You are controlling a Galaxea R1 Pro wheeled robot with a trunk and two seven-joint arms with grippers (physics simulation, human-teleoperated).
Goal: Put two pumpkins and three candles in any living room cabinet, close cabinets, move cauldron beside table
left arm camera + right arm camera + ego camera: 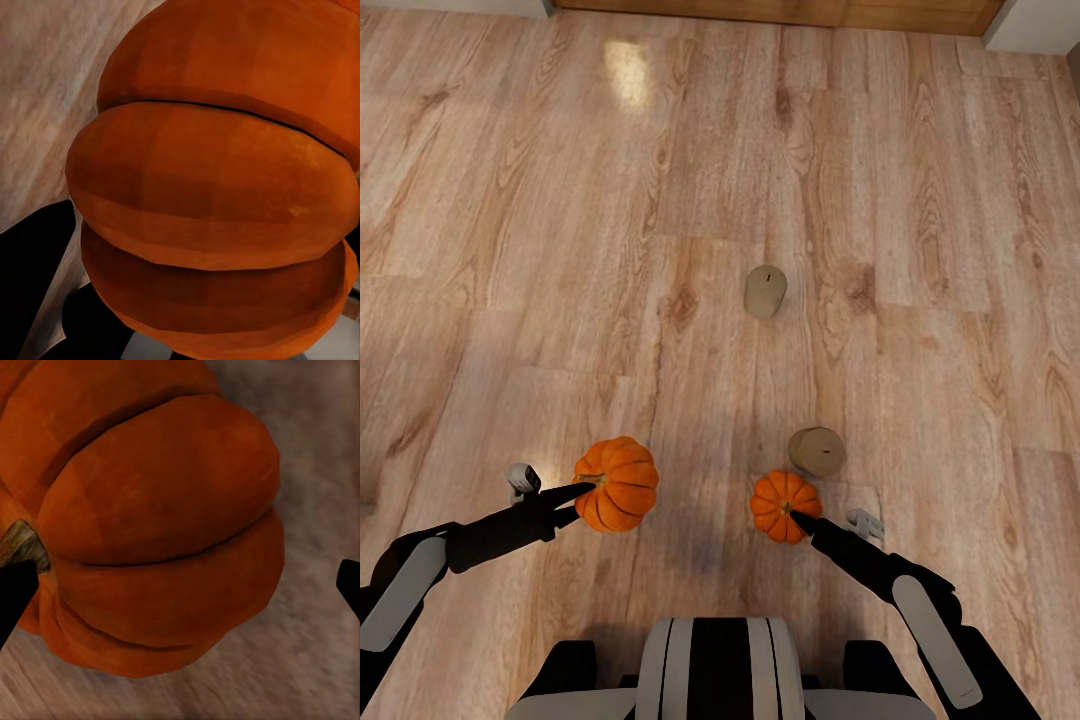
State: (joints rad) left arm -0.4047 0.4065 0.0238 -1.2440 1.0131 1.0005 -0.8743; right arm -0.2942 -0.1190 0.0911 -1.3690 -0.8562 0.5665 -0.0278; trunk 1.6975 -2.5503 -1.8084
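Two orange pumpkins sit on the wooden floor just ahead of me. The larger pumpkin (620,484) (217,187) is on the left, and my left gripper (586,494) is closed around its side, one black finger (34,277) pressed against it. The smaller pumpkin (784,505) (150,525) lies between the fingers of my right gripper (798,516), which is open; one finger (349,585) stands clear of its skin. A beige candle (765,291) stands upright farther ahead. A second candle (817,451) lies tilted just beyond the smaller pumpkin. Cabinet, cauldron and table are out of view.
Pale wood-plank floor (560,250) stretches ahead. A brown wooden strip (780,12) runs along the far edge, with pale wall corners (1032,25) beside it. My own base (720,670) shows close below.
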